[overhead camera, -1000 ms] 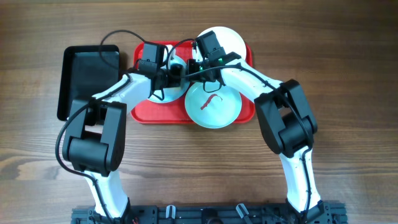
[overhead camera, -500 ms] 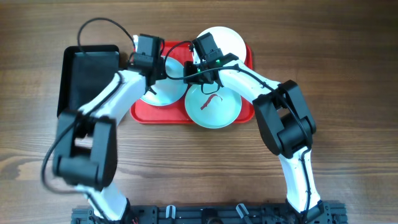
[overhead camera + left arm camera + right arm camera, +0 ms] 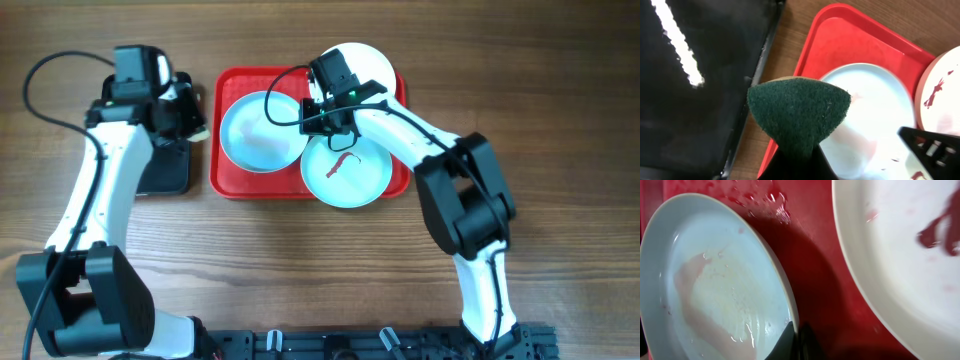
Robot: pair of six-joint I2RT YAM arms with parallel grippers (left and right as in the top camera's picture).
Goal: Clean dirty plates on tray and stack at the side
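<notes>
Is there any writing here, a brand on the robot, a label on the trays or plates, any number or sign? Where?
None: no view shows a readable word, number or sign. The red tray, left plate, smeared front plate, rear plate, black tray, green scouring pad, left arm and right arm all look unmarked.

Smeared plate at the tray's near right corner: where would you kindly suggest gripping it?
Probably pinch the smeared plate's thin rim at its near edge, coming from the front: it is shallow and there juts over the tray's rim.
</notes>
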